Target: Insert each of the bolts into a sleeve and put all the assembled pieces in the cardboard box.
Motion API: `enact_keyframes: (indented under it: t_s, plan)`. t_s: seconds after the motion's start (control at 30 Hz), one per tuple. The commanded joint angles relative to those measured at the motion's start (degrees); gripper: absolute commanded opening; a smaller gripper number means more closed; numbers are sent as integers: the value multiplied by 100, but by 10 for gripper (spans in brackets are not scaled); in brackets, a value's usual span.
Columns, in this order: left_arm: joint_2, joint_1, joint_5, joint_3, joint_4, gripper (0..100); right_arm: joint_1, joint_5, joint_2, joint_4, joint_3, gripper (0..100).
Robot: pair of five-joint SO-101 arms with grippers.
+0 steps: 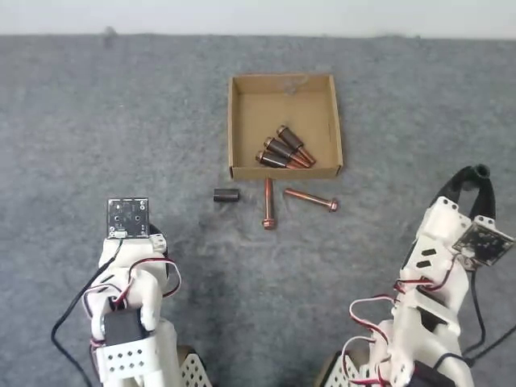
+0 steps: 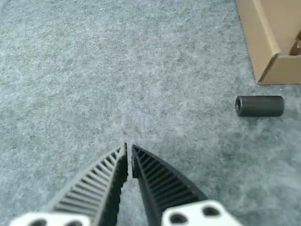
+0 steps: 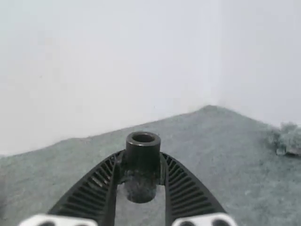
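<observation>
The right arm [image 1: 439,250] stands at the near right of the worktop [image 1: 81,121] with its jaws lifted off the surface and clamped on the held sleeve [image 3: 143,147]. The jaws grip this sleeve around its lower body, upright, so the open bore at the top is unobstructed; the grip appears chosen to present the bore for a bolt. It is a short black cylinder with a thick wall and a round bore. The left arm [image 1: 129,298] sits at the near left, jaws shut and empty, pointed down at bare worktop. The loose sleeve [image 2: 259,106], of the same black form, lies on its side just off the near left corner of the cardboard box [image 1: 239,121], not touching it. Two copper-coloured bolts lie just in front of the box's near wall. The first bolt [image 1: 268,203] points its shank at the box, head toward the arms. The second bolt [image 1: 310,199] lies angled to its right, head at the right end, the two apart. Three assembled pieces [image 1: 282,151] lie side by side in the near half of the box, dark sleeves over copper shanks. By this count, two assemblies remain to be made.
</observation>
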Motion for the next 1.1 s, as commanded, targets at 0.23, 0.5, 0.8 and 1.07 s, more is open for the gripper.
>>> enact_keyframes:
  t_s: [0.23,0.5,0.8,1.07]
  plan:
    - [-123,-18,-53,-101,9,16,382,-62,-171,-409,-79,7]
    - [-123,-26,-53,-101,9,16,629,-62,620,-435,-826,7]
    - [-123,-26,-53,-101,9,16,884,-53,2949,-3073,-1169,7]
    - [-123,-26,-53,-101,9,16,927,-44,4804,-4479,-1090,7]
